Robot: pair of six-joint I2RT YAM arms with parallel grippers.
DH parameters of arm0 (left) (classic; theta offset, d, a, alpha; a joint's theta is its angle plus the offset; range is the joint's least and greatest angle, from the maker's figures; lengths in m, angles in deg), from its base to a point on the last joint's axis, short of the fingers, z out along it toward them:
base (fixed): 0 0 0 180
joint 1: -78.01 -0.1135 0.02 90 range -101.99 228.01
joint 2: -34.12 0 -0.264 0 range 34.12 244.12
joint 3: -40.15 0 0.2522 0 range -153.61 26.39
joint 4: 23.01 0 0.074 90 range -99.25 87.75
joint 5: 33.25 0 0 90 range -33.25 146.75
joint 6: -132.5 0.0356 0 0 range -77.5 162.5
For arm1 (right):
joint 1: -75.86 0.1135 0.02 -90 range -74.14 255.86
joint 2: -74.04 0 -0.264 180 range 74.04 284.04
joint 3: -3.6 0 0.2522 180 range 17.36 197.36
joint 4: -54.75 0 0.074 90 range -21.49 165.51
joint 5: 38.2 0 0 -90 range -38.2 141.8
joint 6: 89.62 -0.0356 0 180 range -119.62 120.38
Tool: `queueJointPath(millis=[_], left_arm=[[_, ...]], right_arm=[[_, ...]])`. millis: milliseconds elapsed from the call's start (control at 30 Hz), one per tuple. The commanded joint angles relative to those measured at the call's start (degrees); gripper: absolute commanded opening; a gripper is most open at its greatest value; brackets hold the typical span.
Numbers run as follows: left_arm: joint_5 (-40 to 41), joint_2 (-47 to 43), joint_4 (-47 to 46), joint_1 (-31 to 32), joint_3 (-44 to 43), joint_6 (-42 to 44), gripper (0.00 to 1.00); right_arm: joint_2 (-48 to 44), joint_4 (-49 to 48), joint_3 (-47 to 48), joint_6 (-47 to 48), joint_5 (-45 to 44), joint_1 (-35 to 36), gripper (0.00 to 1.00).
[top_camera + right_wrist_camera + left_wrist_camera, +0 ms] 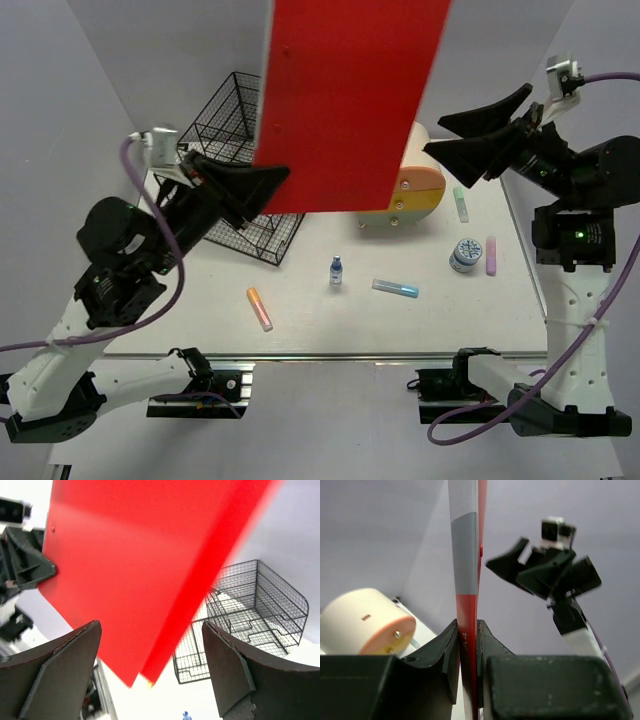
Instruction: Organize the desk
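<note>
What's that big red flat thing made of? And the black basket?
The red folder looks like thin, stiff plastic, smooth with a slight sheen; seen edge-on it is very thin. The black wire mesh tray looks like coated metal wire: you see through its grid.

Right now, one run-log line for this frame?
left gripper: shut on red folder, held above desk | right gripper: open, facing folder | desk: markers, bottle, jar loose
</note>
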Motion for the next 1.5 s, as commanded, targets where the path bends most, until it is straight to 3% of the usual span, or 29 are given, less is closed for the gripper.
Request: queueJointPath(millis=[0,367,667,867,1133,1233,1467], left_arm=[[8.26,-3.37,-2.14,0.35,-2.42,-0.03,0.00],[7.12,-1.97,-1.26,0.35,-4.53,-2.75,0.00],[5.97,-0.65,-0.56,0.35,-3.30,-3.37,0.00],[2.91,0.14,-1.61,0.35,-2.51,-2.93,0.00],[-7.46,1.46,-4.16,0.35,-2.42,-2.66,0.00],[-10.27,1.90,-4.86,-0.18,-2.42,-2.22,0.00],[-14.59,3.57,-6.97,-0.18,-1.45,-3.01,0.00]], right_arm=[[0.51,7.61,2.95,-0.89,-5.61,-0.37,0.87],[3.15,-6.61,-0.91,-7.50,5.02,-0.73,0.89],[0.08,-16.73,-3.82,-12.69,7.84,-0.64,0.89],[-0.28,-15.34,-5.40,-12.17,6.96,-0.73,0.89],[1.21,-16.56,-7.43,-11.64,5.12,-0.73,0.89],[0.34,-11.40,-6.90,-5.42,1.87,-0.55,0.89],[-0.10,-15.49,-8.73,-6.44,2.39,-0.64,0.89]])
